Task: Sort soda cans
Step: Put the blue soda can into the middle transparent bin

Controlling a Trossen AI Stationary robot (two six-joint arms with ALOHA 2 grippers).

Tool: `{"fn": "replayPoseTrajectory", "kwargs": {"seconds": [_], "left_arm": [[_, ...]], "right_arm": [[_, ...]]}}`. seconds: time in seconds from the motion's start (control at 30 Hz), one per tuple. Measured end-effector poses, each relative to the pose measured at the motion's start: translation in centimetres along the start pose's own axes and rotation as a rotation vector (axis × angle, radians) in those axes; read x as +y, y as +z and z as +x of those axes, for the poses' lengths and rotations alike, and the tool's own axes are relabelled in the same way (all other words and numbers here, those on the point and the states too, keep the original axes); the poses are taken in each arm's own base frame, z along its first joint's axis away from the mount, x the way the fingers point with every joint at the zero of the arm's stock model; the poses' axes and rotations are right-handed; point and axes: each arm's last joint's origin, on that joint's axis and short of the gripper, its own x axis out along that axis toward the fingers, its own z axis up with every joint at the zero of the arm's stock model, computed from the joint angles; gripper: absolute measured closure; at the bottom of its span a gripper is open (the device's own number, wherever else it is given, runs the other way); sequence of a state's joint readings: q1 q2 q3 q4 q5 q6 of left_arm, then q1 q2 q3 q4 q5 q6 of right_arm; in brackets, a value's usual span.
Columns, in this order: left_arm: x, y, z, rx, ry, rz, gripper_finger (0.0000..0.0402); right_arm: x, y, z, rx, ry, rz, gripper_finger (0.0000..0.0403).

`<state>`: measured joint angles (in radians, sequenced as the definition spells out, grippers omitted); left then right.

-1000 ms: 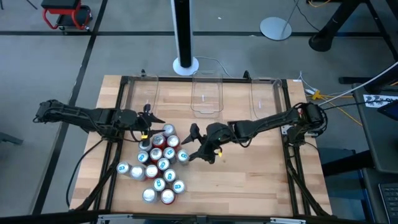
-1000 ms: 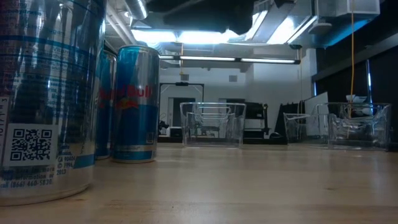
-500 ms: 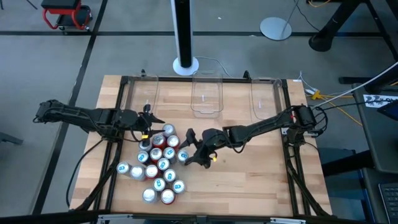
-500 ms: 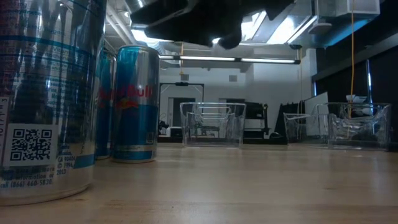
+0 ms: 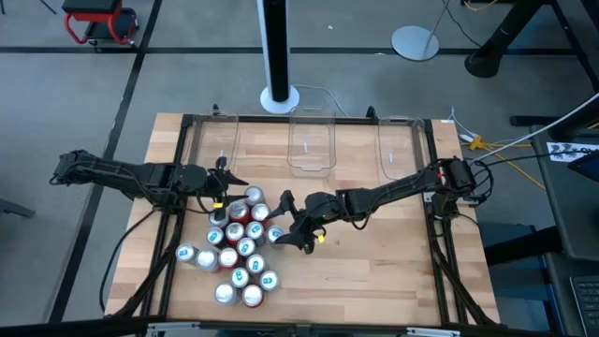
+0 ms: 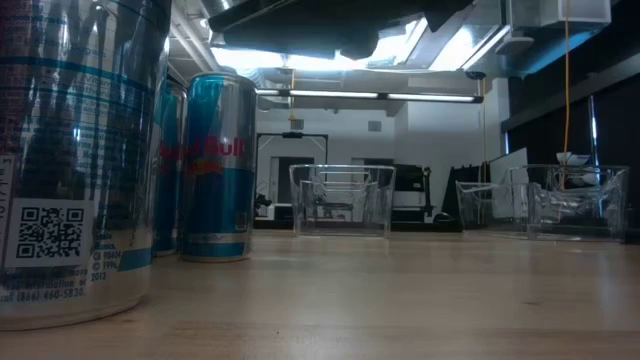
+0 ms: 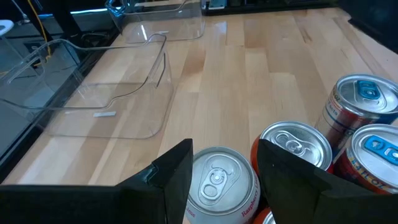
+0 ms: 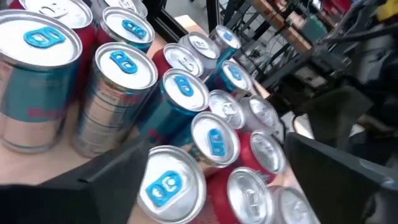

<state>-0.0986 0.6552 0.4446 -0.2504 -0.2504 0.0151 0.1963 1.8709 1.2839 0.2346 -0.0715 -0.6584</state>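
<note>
The soda cans (image 5: 236, 245), small upright metal cylinders with silver tops and red, blue-and-white or silver bodies, stood packed in one cluster on the left half of the pale wooden worktop (image 5: 374, 253), well apart from the three clear plastic rectangular bins (image 5: 311, 142) lined along the far edge. The right gripper (image 5: 292, 221) hung at the cluster's right edge with its fingers spread wide and nothing between them; in its wrist view a blue-and-white can with a blue tab (image 8: 168, 183) sat just ahead of and between the two dark fingers, the rest of the cans crowded behind it. That can lay just to the left of this gripper in the high view, its long axis vertical, so a level approach toward the cluster looked likely to put the fingers on either side of it, though neighbouring cans touched it closely. The left gripper (image 5: 221, 187) sat at the cluster's far-left corner, its fingers part open around a silver-bodied can (image 7: 219, 184); whether they pressed on its sides could not be told. For the right-edge can the right arm was plainly the nearer, and the bins lay beyond both arms, toward the far side of the worktop
</note>
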Motion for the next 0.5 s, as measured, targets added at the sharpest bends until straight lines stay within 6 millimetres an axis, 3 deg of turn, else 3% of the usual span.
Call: {"fn": "replayPoseTrajectory", "kwargs": {"seconds": [0.07,0.3,0.5], "left_arm": [[0.0,0.0,0.0,0.0,0.0,0.0,0.0231],[0.0,-0.01,0.0,0.001,0.0,-0.007,0.0231],[0.0,-0.01,0.0,0.001,0.0,-0.008,0.0231]], "right_arm": [[0.02,-0.02,0.0,0.002,0.002,0.025,0.0009],[-0.01,-0.03,0.0,0.007,-0.006,0.025,0.0052],[0.26,-0.33,0.27,0.012,0.014,0.057,0.0062]]}}
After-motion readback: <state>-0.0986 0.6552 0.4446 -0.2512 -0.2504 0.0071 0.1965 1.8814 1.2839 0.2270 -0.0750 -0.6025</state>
